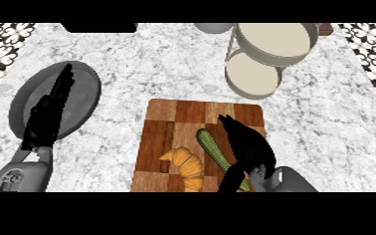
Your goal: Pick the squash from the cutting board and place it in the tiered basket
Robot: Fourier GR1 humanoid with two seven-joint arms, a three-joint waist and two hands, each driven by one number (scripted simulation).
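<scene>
A long green squash point(209, 143) lies slanted on the wooden cutting board point(175, 117), right of an orange croissant point(188, 165). My right hand point(248, 148) lies over the squash's lower half; its fingers stretch straight toward the upper left and its thumb sits on the squash's left side. Whether the hand touches the squash cannot be told. The tiered basket point(275, 55) stands at the back right, with an upper bowl and a smaller lower bowl point(252, 75). My left hand point(46, 115) rests open at the left, fingers up.
A grey plate point(82, 87) lies under my left hand at the left. A dark object point(99, 27) and a grey round thing point(213, 28) sit at the counter's far edge. Marble counter point(161, 64) lies between the board and the basket.
</scene>
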